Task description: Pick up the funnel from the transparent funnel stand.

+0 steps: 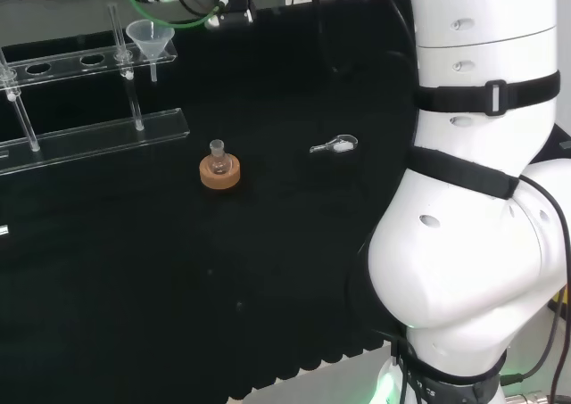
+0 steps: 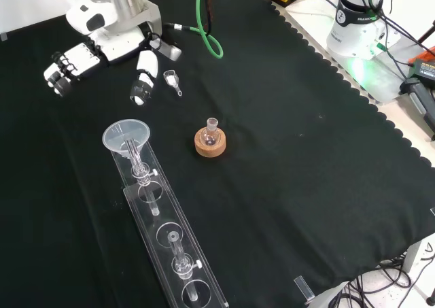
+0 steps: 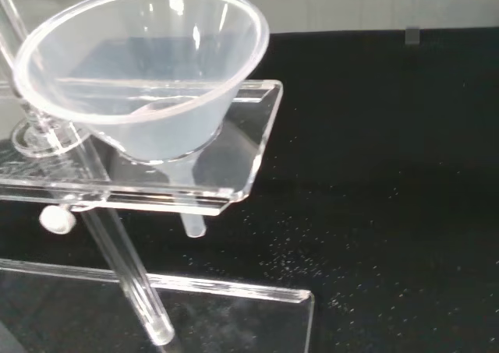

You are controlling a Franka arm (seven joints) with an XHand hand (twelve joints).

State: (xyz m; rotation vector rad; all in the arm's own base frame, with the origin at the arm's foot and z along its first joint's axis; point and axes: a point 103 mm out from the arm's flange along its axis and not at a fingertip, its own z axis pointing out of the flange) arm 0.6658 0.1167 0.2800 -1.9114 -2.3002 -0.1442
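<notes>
The word "FRANKA" can be made out on the white arm at the top right of the front view. The funnel (image 2: pixel 126 135) sits in the end hole of the clear stand (image 2: pixel 178 253), its spout partly hidden by the top plate. The hand (image 2: pixel 102 58) hovers apart from it in the front view – fingers straight, holding nothing. Black cloth covers the desk (image 2: pixel 285 158); a small flask (image 2: pixel 211 132) sits on a cork ring (image 2: pixel 209 145).

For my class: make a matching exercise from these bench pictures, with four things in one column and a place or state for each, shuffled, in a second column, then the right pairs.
Things
1. funnel
2. small flask
3. hand
4. small clear scoop

Places or states
A. lying on the black cloth beside the hand
B. standing in a cork ring
C. seated in the end hole of the transparent funnel stand
D. open, holding nothing, beyond the funnel in the front view

Pairs: 1-C, 2-B, 3-D, 4-A
</notes>
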